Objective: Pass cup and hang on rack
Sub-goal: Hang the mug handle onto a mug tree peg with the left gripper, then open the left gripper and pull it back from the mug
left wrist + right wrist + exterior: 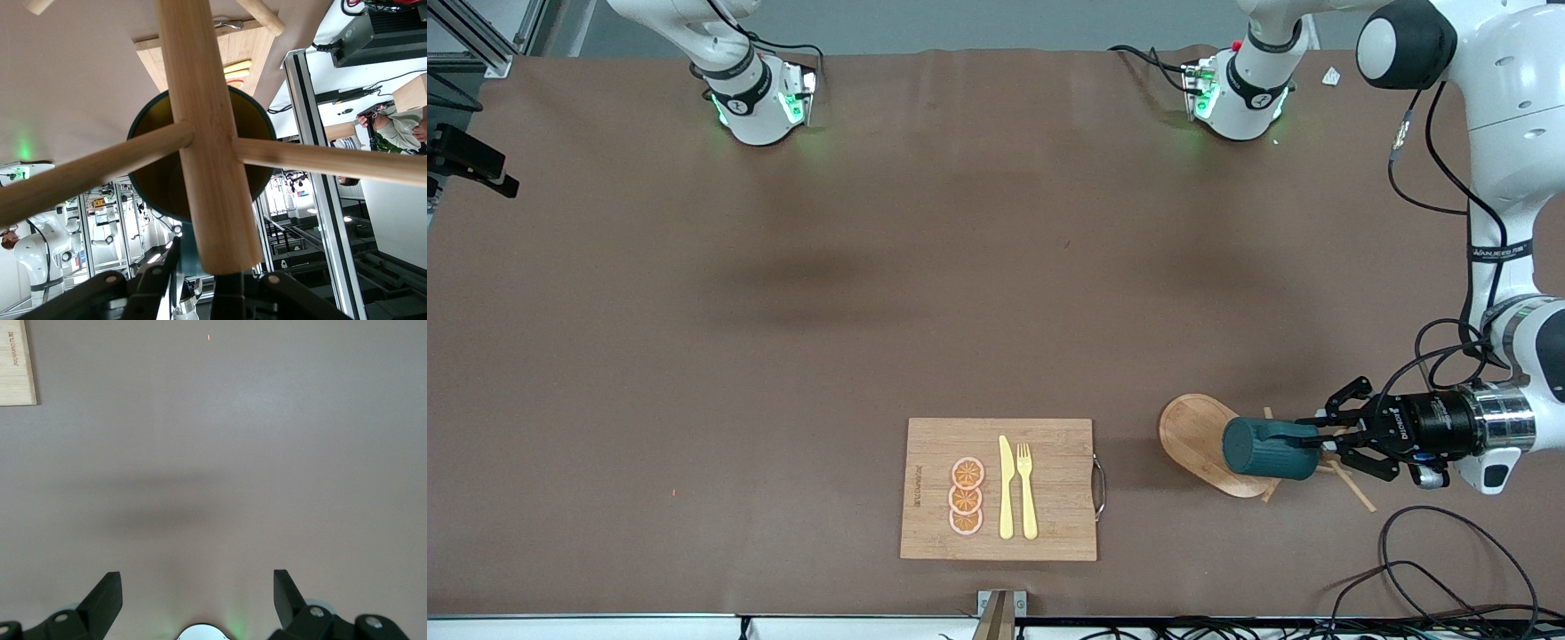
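Observation:
The dark teal cup [1267, 449] lies on its side in the air against the light wooden rack [1192, 436], which stands at the left arm's end of the table, near the front camera. My left gripper [1319, 436] is shut on the cup's handle side, reaching in level from the table's end. In the left wrist view the rack's post [207, 133] and two pegs cross in front of the cup's brownish-yellow mouth [157, 180], just above my left gripper [200, 270]. My right gripper [198, 587] is open over bare table and holds nothing; its fingers show at the left edge of the front view.
A wooden cutting board [1049, 533] with orange slices [967, 496], a yellow knife [1006, 487] and a fork [1027, 489] lies beside the rack, toward the table's middle. Black cables [1449, 569] loop near the table's front edge under the left arm.

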Controlling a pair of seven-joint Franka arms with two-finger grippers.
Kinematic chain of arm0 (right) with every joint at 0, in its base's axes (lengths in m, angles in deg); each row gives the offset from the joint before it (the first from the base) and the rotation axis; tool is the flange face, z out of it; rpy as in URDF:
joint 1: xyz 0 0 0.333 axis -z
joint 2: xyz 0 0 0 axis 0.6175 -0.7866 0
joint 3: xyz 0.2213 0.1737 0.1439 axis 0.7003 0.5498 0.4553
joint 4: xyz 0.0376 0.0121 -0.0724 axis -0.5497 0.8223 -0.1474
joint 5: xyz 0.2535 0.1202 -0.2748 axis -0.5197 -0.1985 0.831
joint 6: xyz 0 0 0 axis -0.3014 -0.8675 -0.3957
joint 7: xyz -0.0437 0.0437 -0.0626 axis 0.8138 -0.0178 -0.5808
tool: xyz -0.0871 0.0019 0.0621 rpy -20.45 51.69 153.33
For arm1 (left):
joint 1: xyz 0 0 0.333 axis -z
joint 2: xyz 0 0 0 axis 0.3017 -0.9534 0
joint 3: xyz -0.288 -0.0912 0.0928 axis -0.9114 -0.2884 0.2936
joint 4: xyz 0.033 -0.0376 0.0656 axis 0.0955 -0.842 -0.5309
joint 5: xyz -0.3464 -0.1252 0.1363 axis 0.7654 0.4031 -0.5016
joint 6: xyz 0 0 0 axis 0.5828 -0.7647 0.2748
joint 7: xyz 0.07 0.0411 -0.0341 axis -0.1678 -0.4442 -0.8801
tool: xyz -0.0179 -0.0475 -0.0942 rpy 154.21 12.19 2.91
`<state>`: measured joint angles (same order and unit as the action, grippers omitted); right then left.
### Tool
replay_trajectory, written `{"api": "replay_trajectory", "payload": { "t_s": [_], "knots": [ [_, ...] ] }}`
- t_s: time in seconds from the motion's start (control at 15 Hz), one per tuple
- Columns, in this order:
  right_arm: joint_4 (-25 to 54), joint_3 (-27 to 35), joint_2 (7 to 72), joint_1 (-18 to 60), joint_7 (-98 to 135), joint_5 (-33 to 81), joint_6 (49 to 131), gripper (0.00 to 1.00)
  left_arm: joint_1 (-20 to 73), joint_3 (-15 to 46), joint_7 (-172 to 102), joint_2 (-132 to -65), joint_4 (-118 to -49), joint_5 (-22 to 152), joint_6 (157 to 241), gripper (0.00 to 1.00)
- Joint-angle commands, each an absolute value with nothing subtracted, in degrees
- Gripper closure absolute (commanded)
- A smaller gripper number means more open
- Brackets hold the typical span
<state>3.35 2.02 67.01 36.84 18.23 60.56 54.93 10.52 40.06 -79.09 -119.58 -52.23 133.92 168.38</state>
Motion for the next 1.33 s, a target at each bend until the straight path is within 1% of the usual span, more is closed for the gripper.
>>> {"api": "replay_trajectory", "payload": {
  "t_s": [0.0, 0.13, 0.2, 0.27, 0.4, 0.47, 0.53, 0.6, 0.86, 1.06, 1.26],
  "knots": [
    [4.3, 1.79, 67.93, 36.46, 19.1, 61.4, 55.2, 0.0, 10.0, 39.89, -78.85, -119.68, -52.18, 135.04, 167.64, 0.94],
    [4.3, 1.79, 67.93, 36.46, 19.54, 61.58, 55.2, 0.0, 10.0, 39.89, -78.94, -119.69, -52.27, 135.04, 167.64, 0.89],
    [4.21, 1.88, 67.93, 36.46, 19.63, 61.84, 55.2, 0.0, 10.0, 39.89, -79.2, -119.69, -52.27, 135.04, 167.64, 0.8],
    [4.21, 1.88, 67.93, 36.37, 19.54, 62.02, 55.2, 0.0, 10.0, 39.89, -79.46, -119.69, -52.18, 135.04, 167.64, 0.65],
    [4.21, 1.88, 67.93, 36.02, 19.54, 62.19, 55.2, 0.0, 10.18, 39.89, -79.55, -119.51, -52.18, 135.22, 167.64, 0.29],
    [4.21, 1.88, 67.93, 35.94, 19.54, 62.28, 55.2, 0.0, 10.18, 39.89, -79.56, -119.42, -52.09, 135.22, 167.64, 0.18],
    [4.21, 1.88, 67.93, 35.93, 19.54, 62.28, 55.2, 0.0, 10.18, 39.89, -79.56, -119.34, -52.0, 135.22, 167.64, 0.02],
    [4.3, 1.88, 67.93, 35.93, 19.54, 62.28, 55.2, 0.0, 10.18, 39.89, -79.64, -119.07, -51.92, 135.22, 167.64, 0.0],
    [4.3, 1.88, 67.93, 35.93, 19.54, 62.28, 55.12, 0.0, 10.62, 39.89, -83.5, -117.84, -51.39, 134.87, 167.64, 0.0],
    [4.3, 1.88, 67.93, 35.93, 19.54, 62.28, 55.2, 0.0, 11.23, 40.06, -84.74, -114.07, -51.39, 133.91, 167.73, 0.0],
    [4.3, 1.88, 67.93, 35.93, 19.54, 62.28, 55.2, 0.0, 14.12, 40.06, -85.36, -109.33, -51.39, 125.76, 167.9, 0.0]
  ]
}}
